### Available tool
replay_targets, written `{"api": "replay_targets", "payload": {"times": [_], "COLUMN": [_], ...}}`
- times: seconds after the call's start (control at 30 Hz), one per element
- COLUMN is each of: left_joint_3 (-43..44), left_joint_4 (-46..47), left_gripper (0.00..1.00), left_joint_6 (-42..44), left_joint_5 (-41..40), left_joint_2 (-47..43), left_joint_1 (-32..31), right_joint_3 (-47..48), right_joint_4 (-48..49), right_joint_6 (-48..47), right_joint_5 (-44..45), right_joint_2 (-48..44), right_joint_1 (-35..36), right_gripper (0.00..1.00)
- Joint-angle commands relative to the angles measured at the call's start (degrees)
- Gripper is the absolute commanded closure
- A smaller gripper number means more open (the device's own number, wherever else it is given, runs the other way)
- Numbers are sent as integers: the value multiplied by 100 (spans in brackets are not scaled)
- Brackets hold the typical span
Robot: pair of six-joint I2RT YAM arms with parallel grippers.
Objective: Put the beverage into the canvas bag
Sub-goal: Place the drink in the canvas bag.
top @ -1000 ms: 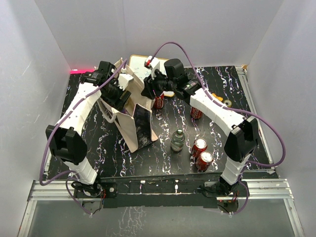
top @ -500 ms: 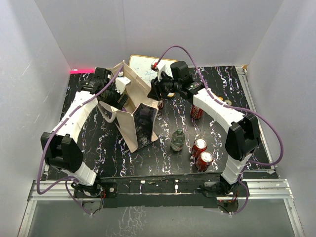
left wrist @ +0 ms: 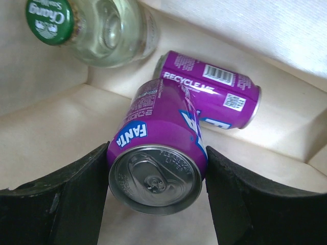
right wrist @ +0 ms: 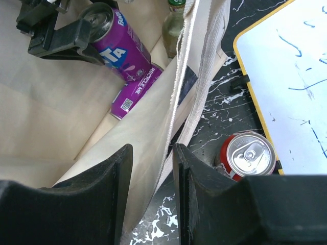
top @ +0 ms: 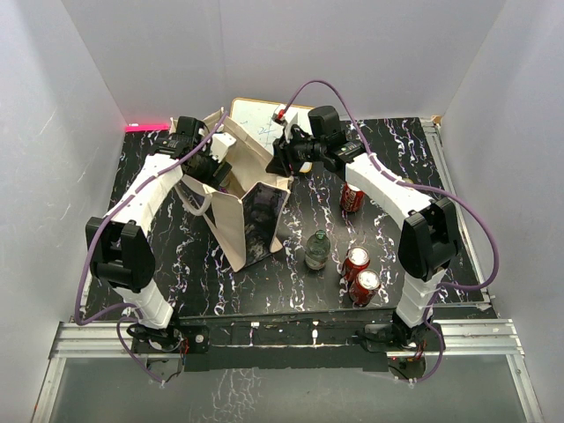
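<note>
Top external view: the canvas bag [top: 238, 225] is seen standing on the table [top: 203, 273] between the arms, its mouth spread wider than a second earlier. The right gripper [top: 280, 164], then higher behind the bag, is now found at the bag's far rim. The left gripper [top: 211, 167] is kept inside the mouth. Left wrist view: a purple can [left wrist: 158, 148] is clamped between the left jaws inside the bag, above a second purple can [left wrist: 214, 97] lying on the bottom and a green-capped bottle [left wrist: 102, 30]. Right wrist view: the bag's rim is straddled by the right jaws; whether it is pinched cannot be told. A red can [right wrist: 248, 155] is seen just outside the bag, beside a white board [right wrist: 286, 71].
</note>
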Motion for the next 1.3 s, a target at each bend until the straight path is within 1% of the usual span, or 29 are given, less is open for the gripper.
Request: {"api": "replay_targets", "payload": {"times": [0.0,0.23,0.47,0.67,0.9,1.0,1.07,1.13,1.27], "left_joint_3": [237,192,236,395,272,260,284,308,295], "left_joint_4": [111,185,376,406,590,679,657,557,272], "left_gripper": [100,100,100,100,100,100,100,100,100], "left_joint_6": [58,71,35,-130,-72,-80,-112,-133,21], "left_joint_5": [-317,-173,-925,-1345,-2047,-2162,-2073,-1662,-299], "left_joint_2": [127,44,7,-62,-167,-210,-211,-235,-384], "left_joint_1": [46,48,50,48,47,65,66,75,67], "right_joint_3": [352,348,322,312,288,260,250,242,226], "right_joint_4": [9,-44,-42,-20,-6,-9,-4,0,-9], "right_joint_6": [-206,-223,-142,-119,-89,-67,-45,-32,4], "right_joint_5": [1,108,144,136,109,105,103,116,128], "right_joint_2": [50,9,-9,-27,-57,-92,-93,-97,-119], "right_joint_1": [-59,-69,-67,-71,-65,-68,-57,-57,-48], "right_gripper": [61,61,61,61,62,62,62,63,63]}}
